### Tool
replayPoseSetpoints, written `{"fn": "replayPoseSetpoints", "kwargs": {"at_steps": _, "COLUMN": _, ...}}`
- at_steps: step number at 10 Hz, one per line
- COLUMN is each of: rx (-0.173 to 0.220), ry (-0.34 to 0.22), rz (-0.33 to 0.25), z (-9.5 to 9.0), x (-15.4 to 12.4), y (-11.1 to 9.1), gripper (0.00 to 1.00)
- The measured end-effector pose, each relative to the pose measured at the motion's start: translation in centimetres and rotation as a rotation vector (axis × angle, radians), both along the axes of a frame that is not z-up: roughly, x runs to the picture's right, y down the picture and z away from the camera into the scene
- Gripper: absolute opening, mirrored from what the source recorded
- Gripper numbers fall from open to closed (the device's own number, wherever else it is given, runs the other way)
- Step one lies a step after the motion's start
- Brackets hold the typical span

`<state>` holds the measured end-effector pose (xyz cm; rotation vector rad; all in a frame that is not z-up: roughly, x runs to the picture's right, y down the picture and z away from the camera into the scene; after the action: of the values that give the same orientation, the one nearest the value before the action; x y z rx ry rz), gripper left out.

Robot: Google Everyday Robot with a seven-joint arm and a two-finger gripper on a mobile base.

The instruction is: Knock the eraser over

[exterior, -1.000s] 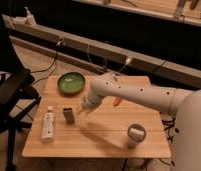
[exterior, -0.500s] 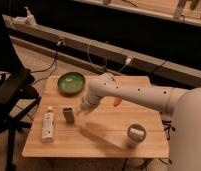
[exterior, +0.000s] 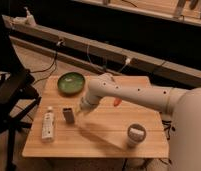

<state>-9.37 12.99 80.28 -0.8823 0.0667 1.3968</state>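
Note:
The eraser (exterior: 68,115), a small dark block with a lighter grey face, stands upright on the wooden table (exterior: 101,140), left of centre. My gripper (exterior: 80,109) is at the end of the white arm (exterior: 129,94), low over the table, just right of the eraser and very near it. An orange-red carrot-like thing (exterior: 116,102) shows below the arm's middle.
A green bowl (exterior: 71,82) sits at the table's back left. A white labelled bottle (exterior: 47,124) lies left of the eraser. A small white-grey round container (exterior: 136,133) stands at the front right. A dark chair (exterior: 11,95) is left of the table.
The gripper has moved left, closer to the eraser. The eraser still stands in the same place.

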Motion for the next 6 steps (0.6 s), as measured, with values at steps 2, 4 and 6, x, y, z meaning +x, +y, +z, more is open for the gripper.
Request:
{"fn": "replayPoseSetpoints", "kwargs": {"at_steps": 2, "rx": 0.012, "ry": -0.011, "rz": 0.01, "z": 0.66, "x": -0.1, "y": 0.1, "gripper": 0.4}}
{"fn": "replayPoseSetpoints", "kwargs": {"at_steps": 4, "rx": 0.0, "ry": -0.013, "rz": -0.002, "z": 0.7, "x": -0.46, "y": -0.07, "gripper": 0.4}}
{"fn": "replayPoseSetpoints", "kwargs": {"at_steps": 6, "rx": 0.014, "ry": 0.028, "rz": -0.038, "z": 1.28, "x": -0.63, "y": -0.02, "gripper": 0.4}}
